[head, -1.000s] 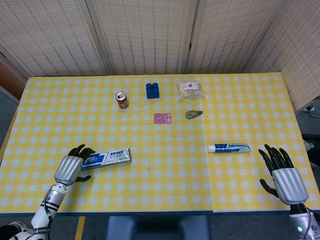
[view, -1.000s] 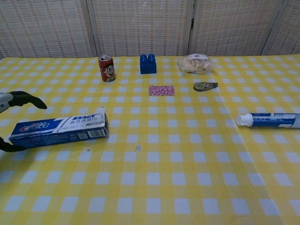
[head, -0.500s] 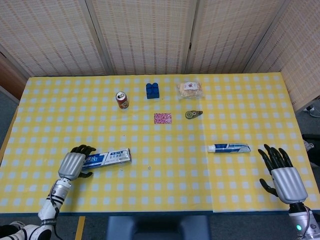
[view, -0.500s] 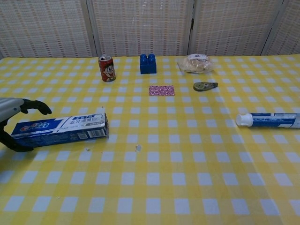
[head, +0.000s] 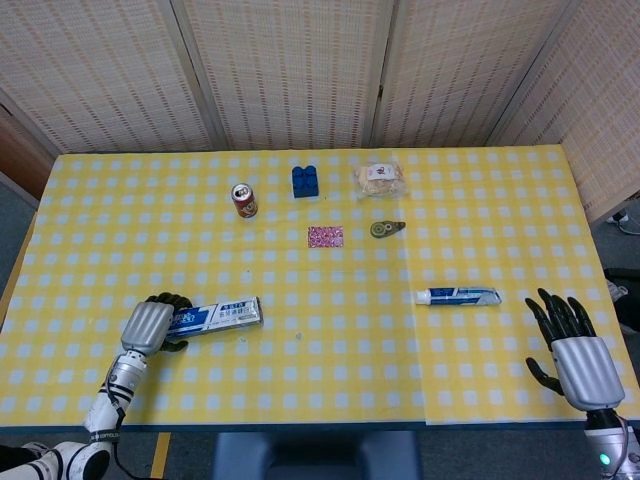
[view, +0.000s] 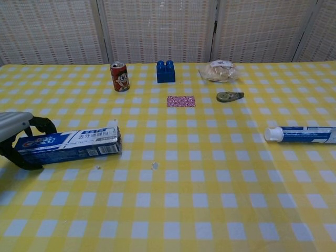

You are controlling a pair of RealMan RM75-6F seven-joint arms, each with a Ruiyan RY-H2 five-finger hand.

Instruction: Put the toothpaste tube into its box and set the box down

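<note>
1 robot hand [head: 148, 326] grips the box's [head: 222, 314] left end.

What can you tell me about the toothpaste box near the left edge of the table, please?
The toothpaste box is a long, slim carton, seemingly cardboard, blue at one end and white toward the other, with printed lettering. It lies flat on the yellow checked tablecloth. The left hand wraps its blue end, fingers curled over the far side and thumb against the near side. The toothpaste tube lies far off.

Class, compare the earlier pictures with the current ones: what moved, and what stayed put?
The left hand closed around the end of the toothpaste box. The right hand stayed beside the toothpaste tube. Box, tube and the other items stayed put.
</note>
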